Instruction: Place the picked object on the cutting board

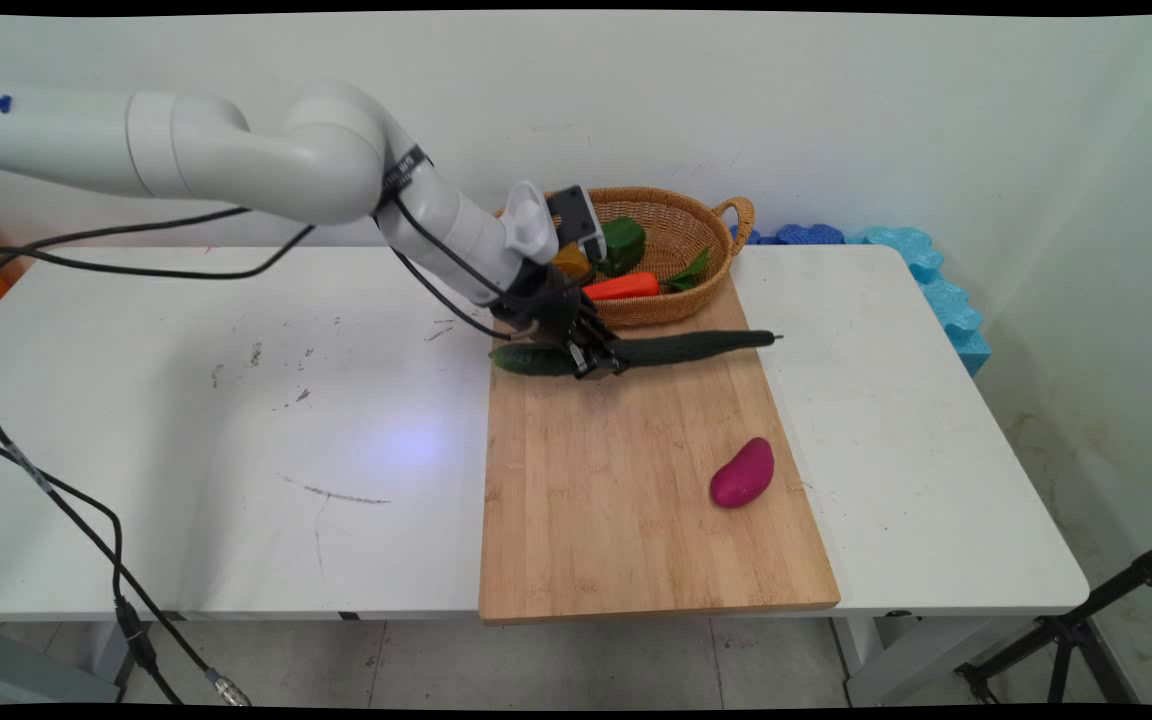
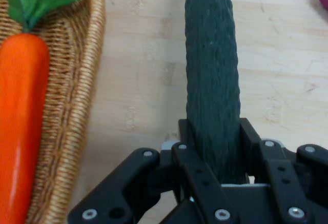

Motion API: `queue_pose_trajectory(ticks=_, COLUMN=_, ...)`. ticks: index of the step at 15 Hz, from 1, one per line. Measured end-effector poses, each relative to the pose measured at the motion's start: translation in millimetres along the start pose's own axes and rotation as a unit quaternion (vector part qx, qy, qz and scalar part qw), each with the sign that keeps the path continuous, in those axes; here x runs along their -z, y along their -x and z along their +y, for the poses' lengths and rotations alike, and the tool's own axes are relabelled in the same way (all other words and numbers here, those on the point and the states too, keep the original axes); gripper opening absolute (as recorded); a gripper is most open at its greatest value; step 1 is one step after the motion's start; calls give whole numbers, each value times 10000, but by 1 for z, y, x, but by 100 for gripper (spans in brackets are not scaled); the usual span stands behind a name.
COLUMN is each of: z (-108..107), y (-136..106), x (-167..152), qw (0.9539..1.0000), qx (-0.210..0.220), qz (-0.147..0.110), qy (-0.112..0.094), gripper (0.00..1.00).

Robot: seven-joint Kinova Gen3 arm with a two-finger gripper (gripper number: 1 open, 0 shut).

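Gripper [image 1: 598, 357] pinching long, dark green, bumpy cucumber [image 1: 696, 346] just above wooden board [image 1: 636, 500] nr wicker basket [image 1: 681, 300].

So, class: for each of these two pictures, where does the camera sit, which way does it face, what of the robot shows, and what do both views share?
Main view: fixed above the table's near side, looking down across it at the wall; shows the white arm, cables and end effector.
Hand view: on the hand, looking along the end effector; shows its black linkage and fingers.
Shared: cucumber between the fingers, cutting board, basket, carrot.
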Motion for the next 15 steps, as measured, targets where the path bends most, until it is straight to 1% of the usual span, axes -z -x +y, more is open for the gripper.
queue_pose_trajectory(ticks=8, z=12, y=18, x=-36, qw=9999, qx=-2, qz=-93, qy=61, gripper=0)
queue_pose_trajectory(ticks=9, z=13, y=19, x=-39, qw=9999, qx=-19, qz=-102, qy=67, gripper=100)
queue_pose_trajectory(ticks=15, z=19, y=22, x=-46, qw=9998, qx=-131, qz=-95, qy=90, gripper=100)
